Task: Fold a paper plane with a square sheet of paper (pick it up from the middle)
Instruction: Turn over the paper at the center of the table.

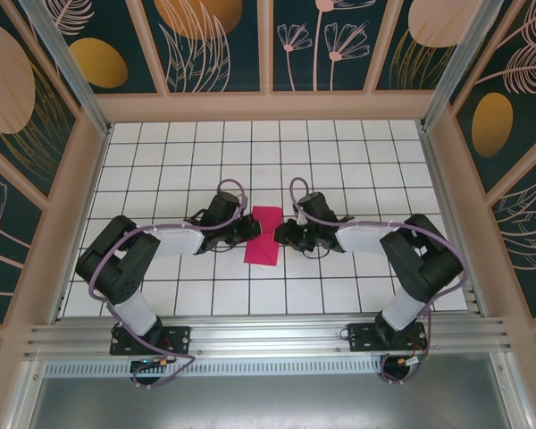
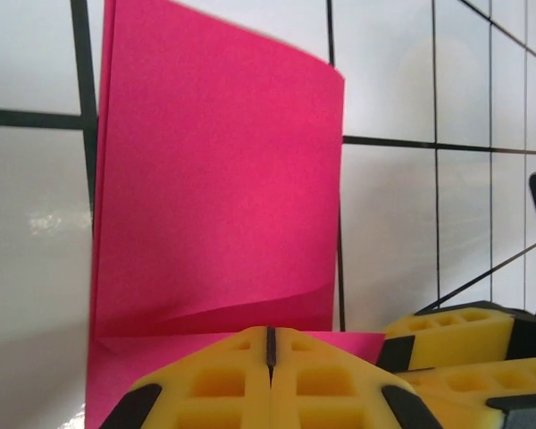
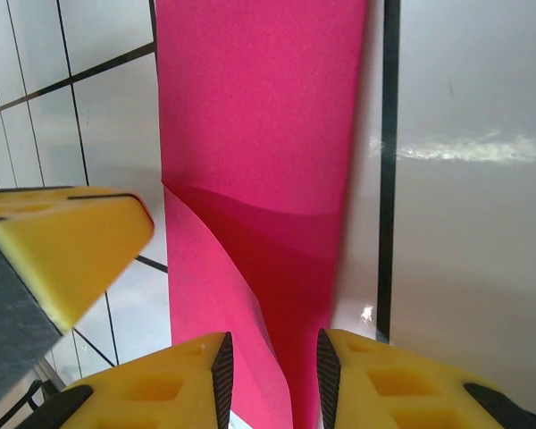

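The magenta-pink sheet of paper (image 1: 266, 235) lies folded into a narrow strip at the middle of the tiled table (image 1: 339, 161). My left gripper (image 1: 250, 229) is at its left edge. In the left wrist view that gripper (image 2: 270, 344) is shut, its tips at the raised edge of the paper's (image 2: 214, 179) near layer, while the paper beyond lies flat. My right gripper (image 1: 282, 234) is at the paper's right edge. In the right wrist view it (image 3: 274, 366) stands open, and a raised ridge of the paper (image 3: 259, 116) runs between its jaws.
Both grippers face each other across the strip, a hand's width apart. The right gripper's yellow finger (image 2: 447, 335) shows in the left wrist view, and the left one's finger (image 3: 62, 250) in the right wrist view. Patterned walls (image 1: 268, 45) close in the table.
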